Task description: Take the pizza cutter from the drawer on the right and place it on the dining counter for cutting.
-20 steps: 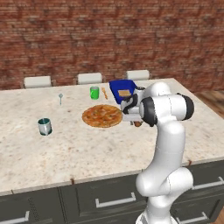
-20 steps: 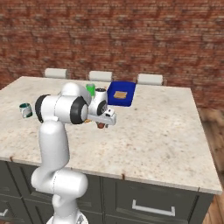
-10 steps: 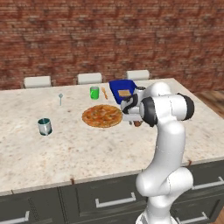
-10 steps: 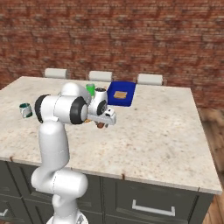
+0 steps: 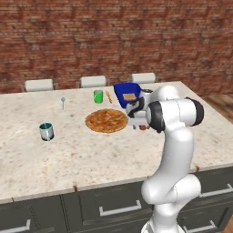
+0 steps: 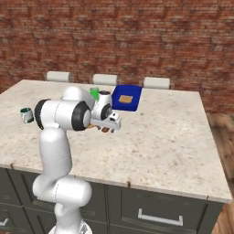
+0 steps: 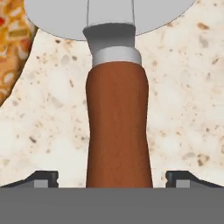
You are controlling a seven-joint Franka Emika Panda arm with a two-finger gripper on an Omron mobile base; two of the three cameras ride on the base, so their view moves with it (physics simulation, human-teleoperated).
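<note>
The tool (image 7: 112, 181) stood wide open in the hand view: its two dark finger tips (image 7: 41, 178) sat far out to either side of the pizza cutter (image 7: 117, 127), with pale stone showing between each tip and the reddish-brown handle, so nothing was gripped. The cutter lay on the counter (image 5: 91, 154), its handle running up between the tips to a grey collar and the silvery round blade at the top of that view. The edge of the pizza (image 7: 11, 48) showed at the upper left, just beside the blade.

From the base views, the tool (image 5: 140, 124) hung low over the beige speckled top, just right of the pizza (image 5: 106, 120). A blue tray (image 5: 125, 93) carrying a small tan piece stood close behind the hand. Further left were a green cup (image 5: 98, 96), a thin orange stick (image 5: 108, 96), a small silver spoon (image 5: 63, 102) and a metal cup (image 5: 46, 131), all well apart from the cutter. No writing could be read.
</note>
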